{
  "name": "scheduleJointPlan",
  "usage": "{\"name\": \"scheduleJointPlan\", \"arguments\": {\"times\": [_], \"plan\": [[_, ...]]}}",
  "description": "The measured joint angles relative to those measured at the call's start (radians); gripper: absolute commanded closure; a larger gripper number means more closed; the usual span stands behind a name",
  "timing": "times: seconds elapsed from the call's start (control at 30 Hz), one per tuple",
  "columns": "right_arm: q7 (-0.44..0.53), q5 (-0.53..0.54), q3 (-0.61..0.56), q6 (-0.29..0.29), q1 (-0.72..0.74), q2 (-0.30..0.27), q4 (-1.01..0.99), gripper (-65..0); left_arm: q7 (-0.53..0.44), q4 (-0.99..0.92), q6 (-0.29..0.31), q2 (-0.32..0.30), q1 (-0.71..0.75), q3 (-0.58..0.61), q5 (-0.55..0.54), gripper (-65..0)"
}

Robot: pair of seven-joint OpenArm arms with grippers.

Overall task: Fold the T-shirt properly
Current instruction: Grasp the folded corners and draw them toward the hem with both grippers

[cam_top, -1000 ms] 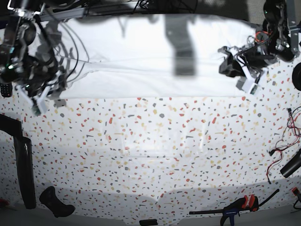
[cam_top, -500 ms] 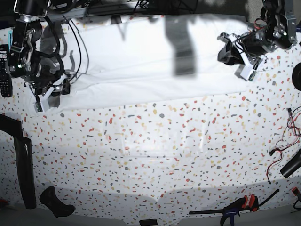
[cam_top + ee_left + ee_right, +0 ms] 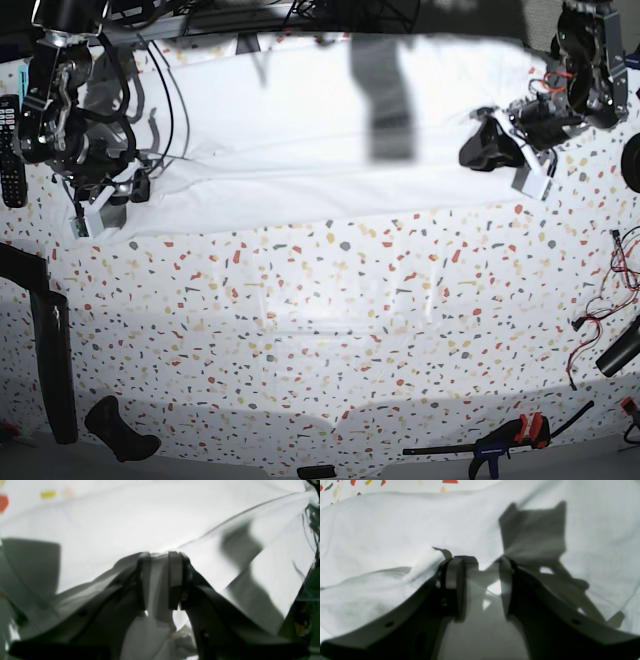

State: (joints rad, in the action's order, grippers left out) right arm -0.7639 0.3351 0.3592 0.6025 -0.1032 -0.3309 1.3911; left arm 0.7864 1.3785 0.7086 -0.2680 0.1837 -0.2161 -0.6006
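T-shirt [image 3: 300, 140] cloth lies spread across the far side of the speckled table [image 3: 330, 320] in the base view, with the right gripper [image 3: 95, 210] at its left end and the left gripper [image 3: 530, 175] at its right end. In the left wrist view, the left gripper [image 3: 160, 580] has its jaws pinched on a fold of white cloth. In the right wrist view, the right gripper [image 3: 481, 587] stands with jaws apart over the cloth (nothing clearly between them). Best that it clamp a matching edge before both lift evenly, or the fold may skew.
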Motion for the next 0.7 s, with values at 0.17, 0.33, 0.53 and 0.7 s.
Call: {"name": "scheduleJointPlan", "arguments": {"times": [0.17, 0.33, 0.53, 0.7], "plan": [[-0.008, -0.012, -0.001, -0.004, 0.02, 0.005, -0.005, -24.0, -0.003, -0.036, 0.002, 0.003, -0.069, 0.002, 0.06, -11.1], [-0.011, -0.015, -0.001, -0.004, 0.039, 0.005, -0.007, -24.0, 0.005, -0.045, -0.007, 0.005, -0.128, 0.019, 0.123, -11.1], [-0.013, -0.019, -0.001, -0.015, 0.045, 0.005, -0.01, -24.0, -0.137, -0.127, -0.102, -0.01, -0.229, 0.182, 0.245, -11.2], [0.0, -0.019, -0.001, -0.016, 0.046, 0.008, -0.01, -24.0, -0.2, -0.239, -0.161, -0.011, -0.346, 0.309, 0.288, -11.2]]}}
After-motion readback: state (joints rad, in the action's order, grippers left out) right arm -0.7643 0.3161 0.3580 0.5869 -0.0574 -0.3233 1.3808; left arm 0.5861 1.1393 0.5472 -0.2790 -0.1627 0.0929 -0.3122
